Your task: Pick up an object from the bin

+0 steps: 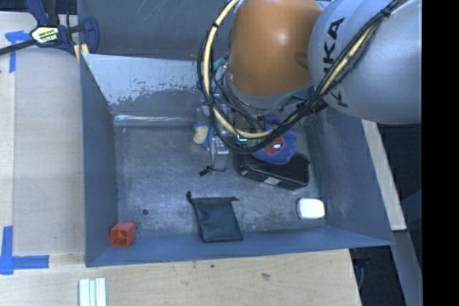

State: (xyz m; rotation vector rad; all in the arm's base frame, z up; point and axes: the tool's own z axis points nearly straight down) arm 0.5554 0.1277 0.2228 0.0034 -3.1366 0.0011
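Note:
My gripper (pixel 217 153) hangs low over the middle of the bin floor, below the arm's orange dome. A small pale yellowish thing (pixel 200 134) lies just to its left. A flat black object (pixel 278 171) lies close on its right, with a blue and red thing (pixel 282 145) partly hidden behind it under the arm. A dark flat pouch (pixel 217 219) lies in front of the gripper near the bin's front wall.
A white block (pixel 311 208) sits at the front right of the bin and a small red cube (pixel 122 233) in the front left corner. The arm and its cables cover the bin's back right part.

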